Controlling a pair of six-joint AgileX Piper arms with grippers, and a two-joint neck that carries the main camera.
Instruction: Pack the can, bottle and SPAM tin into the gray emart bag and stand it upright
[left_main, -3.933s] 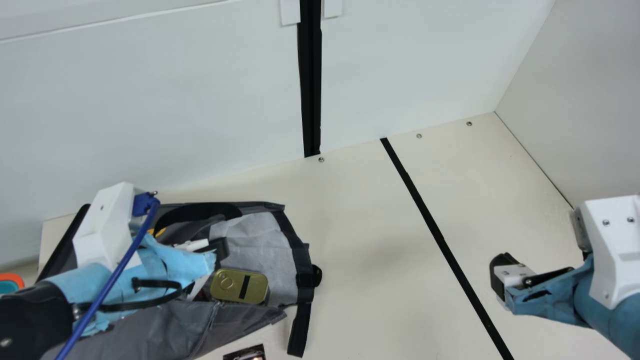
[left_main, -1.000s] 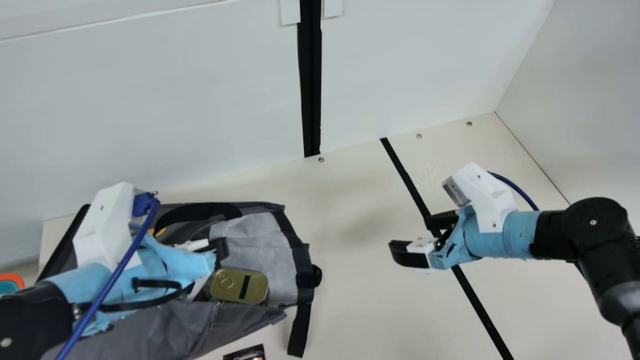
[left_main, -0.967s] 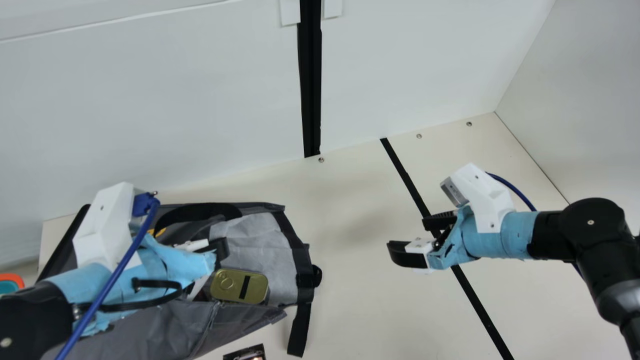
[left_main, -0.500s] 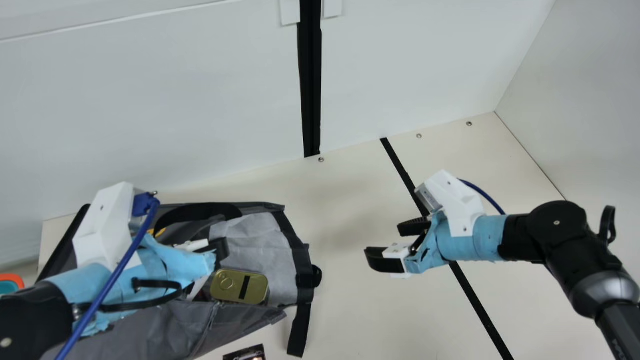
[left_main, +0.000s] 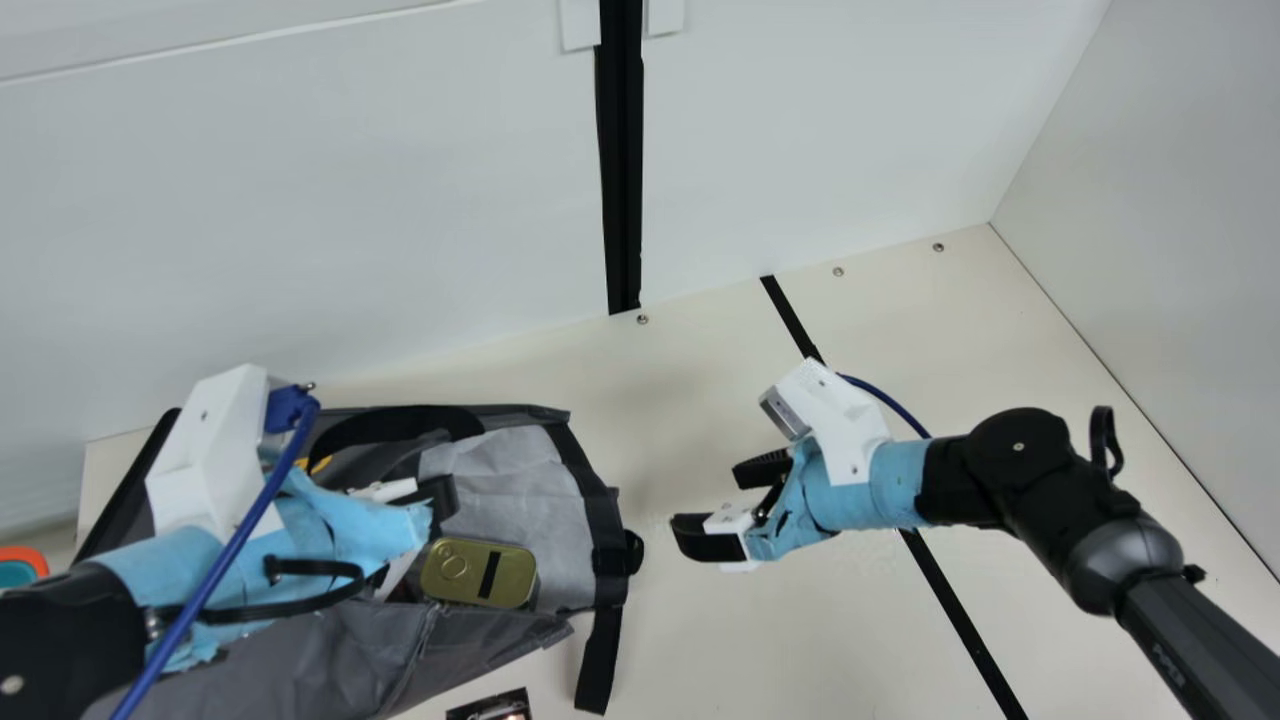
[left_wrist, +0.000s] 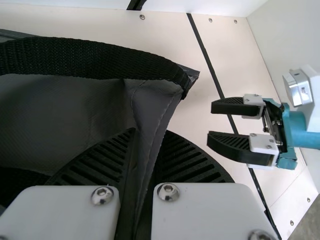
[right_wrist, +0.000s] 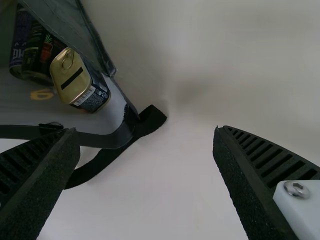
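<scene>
Gray bag (left_main: 340, 650), left: laid down, its edge pinched between my left gripper's (left_main: 405, 525) closed jaws; my left arm crosses above, hiding part of it. SPAM tin (left_main: 478, 573): inside, near the mouth, with two dark cans (right_wrist: 37, 55) beside it. My right gripper (left_main: 706, 498): jaws parted, right of the bag. Black strap (left_main: 600, 655): trails from the mouth onto the table (left_main: 780, 630). Dark object (left_main: 490, 707): near side, partly cut off.
</scene>
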